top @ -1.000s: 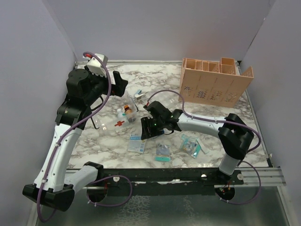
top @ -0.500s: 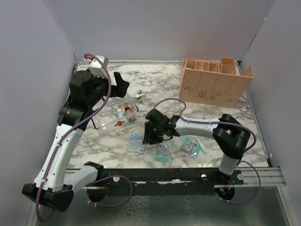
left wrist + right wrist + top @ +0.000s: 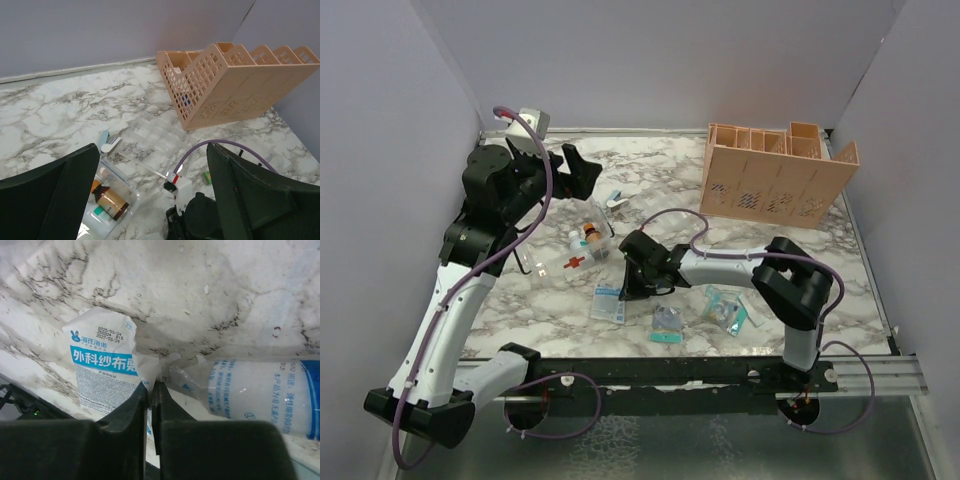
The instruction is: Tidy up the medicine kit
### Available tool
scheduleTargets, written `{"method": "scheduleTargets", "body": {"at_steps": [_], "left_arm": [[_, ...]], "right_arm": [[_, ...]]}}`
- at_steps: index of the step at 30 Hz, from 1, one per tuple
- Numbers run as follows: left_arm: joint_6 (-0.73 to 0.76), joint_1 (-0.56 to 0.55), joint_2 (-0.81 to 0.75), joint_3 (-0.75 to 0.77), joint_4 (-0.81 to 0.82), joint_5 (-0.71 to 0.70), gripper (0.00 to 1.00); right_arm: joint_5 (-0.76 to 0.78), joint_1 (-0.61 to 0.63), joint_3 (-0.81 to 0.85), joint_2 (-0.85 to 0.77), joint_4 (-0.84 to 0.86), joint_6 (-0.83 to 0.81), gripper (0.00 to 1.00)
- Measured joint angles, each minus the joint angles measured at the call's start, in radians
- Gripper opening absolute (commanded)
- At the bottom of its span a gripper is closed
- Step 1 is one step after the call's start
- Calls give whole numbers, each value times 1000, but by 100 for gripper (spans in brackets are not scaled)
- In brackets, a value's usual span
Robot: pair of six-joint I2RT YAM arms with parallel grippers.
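So, my right fingers (image 3: 149, 392) are down low at the near middle of the marbled tabletop (image 3: 670, 165). They are drawn almost together on the crumpled side edge of the white-and-blue paper gauze packet (image 3: 102, 372). The packet lies flat, so I judge that raised edge to be the only place thin enough to pinch, which is why I come at it from above with a slight tilt. A sliver of paper sits between the tips, and I take that as a hold, though a slight one. Just beside it, touching or nearly so, lies a clear-wrapped roll with blue print (image 3: 260, 395), and I would not want to drag it along.

My left fingers (image 3: 567, 168) are spread wide and hold nothing. They hang above the far left of the tabletop, over the clear plastic case with the brown bottle (image 3: 582, 240). I think that keeps them clear of the right arm's reach while facing the work.

The peach slotted plastic organizer (image 3: 775, 185) stands at the far right, well apart from the packet, so sorting has a long carry ahead.
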Motion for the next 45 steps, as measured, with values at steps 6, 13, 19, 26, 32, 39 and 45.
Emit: {"method": "scheduleTargets", "body": {"at_steps": [6,13,19,26,32,39,45], "left_arm": [[-14,-8,49,19,5,7,90],[-74,-13,109,34,50,62,90],[-162,-15,127,-15,110,179,85],[-241,-33,171,-89,145,347,84],[-355,-46,171,-184,256,568,84],[-482,-54,104,-315,402,717,66],[-527,-55,60,-315,514,752,35]], "right_arm": [[19,1,-19,-29,35,-15,1],[97,1,-157,-305,34,-22,1],[240,1,-206,-582,-43,-36,1],[326,1,-137,-771,-132,-161,1],[341,1,-35,-828,-158,-269,1],[352,1,57,-835,-164,-344,1],[352,1,85,-834,-165,-349,1]]}}
